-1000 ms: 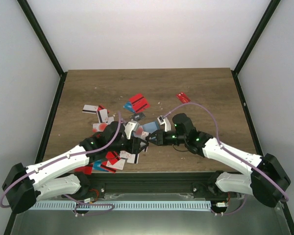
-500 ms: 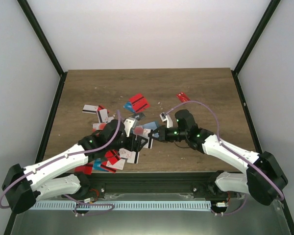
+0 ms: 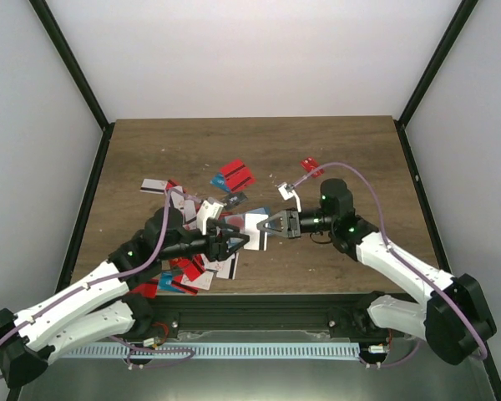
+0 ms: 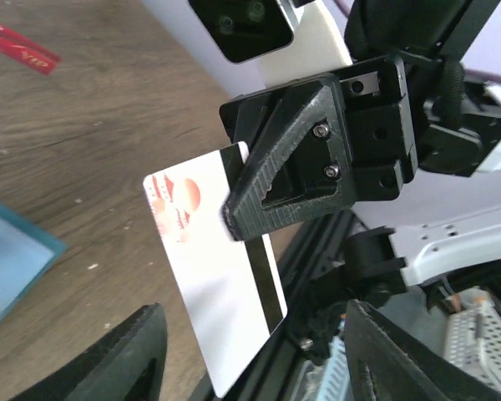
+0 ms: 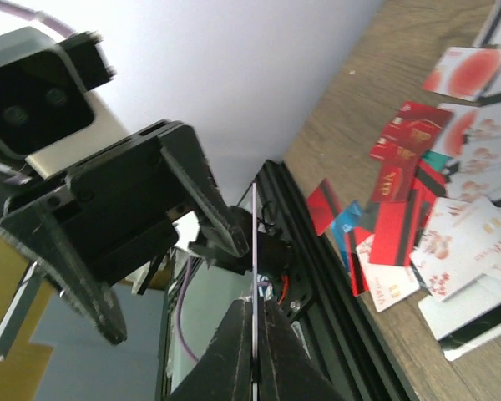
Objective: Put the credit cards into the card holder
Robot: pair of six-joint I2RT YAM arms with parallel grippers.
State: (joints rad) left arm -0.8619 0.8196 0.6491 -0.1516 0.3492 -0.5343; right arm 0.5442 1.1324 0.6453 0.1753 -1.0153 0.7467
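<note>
1. Overhead, the wooden tabletop (image 3: 334, 150) fills the enclosure, with both arms reaching in from its near edge.
2. Scattered credit cards (image 3: 236, 175), mostly red or white, lie loose across the left and middle of the wood, so most of the job appears to be ahead.
3. Only a corner of the teal-blue card holder (image 4: 12, 263) shows, lying flat on the wood at the left edge of the left wrist view. Whether any card is in it cannot be told.
4. Raised above the near edge, the right end effector (image 3: 269, 224) is clamped tight on one card. It faces the left end effector (image 3: 232, 242), whose jaws stand apart and grip nothing.
5. The white card (image 4: 209, 276), with red dots and a black stripe, hangs clear of the wood, its free end between the left jaws but touching neither. This looks like a mid-air hand-over. Next, the left jaws should close squarely on that free end before the right lets go, and the card should then be lined up with a pocket.
</note>
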